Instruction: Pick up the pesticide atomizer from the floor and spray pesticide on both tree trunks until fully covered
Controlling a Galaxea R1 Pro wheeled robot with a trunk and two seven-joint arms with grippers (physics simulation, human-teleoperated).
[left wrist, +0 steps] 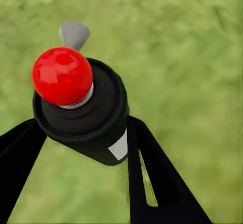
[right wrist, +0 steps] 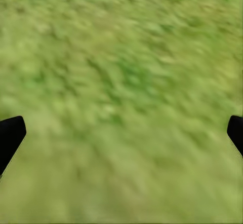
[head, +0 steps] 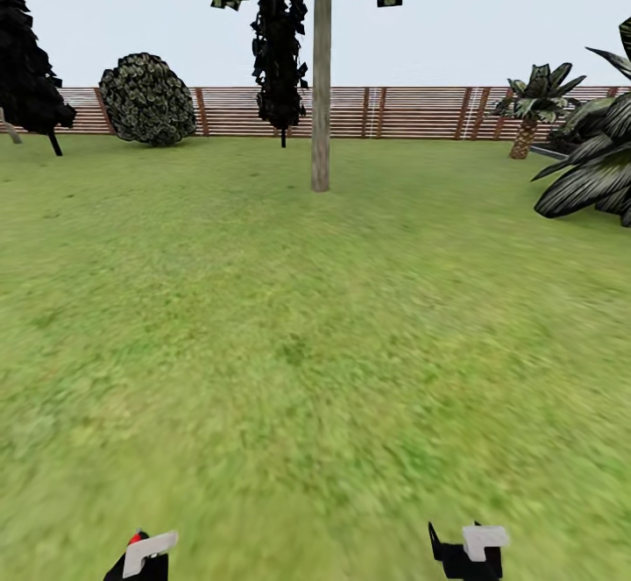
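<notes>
At seven o'clock in the head view, left gripper (left wrist: 81,133) clamped around the dark green-black atomizer bottle with red ball cap and grey nozzle (left wrist: 83,107), held over the green lawn (head: 289,344). At twelve, smooth grey-brown tree trunk (head: 321,73) before the brown slatted wooden fence (head: 412,112). At five, right gripper (right wrist: 121,133) spread wide, empty.

Green lawn (head: 289,344); grey-beige trunk (head: 321,81); brown slatted fence (head: 412,112); red-capped black atomizer (left wrist: 83,107).
</notes>
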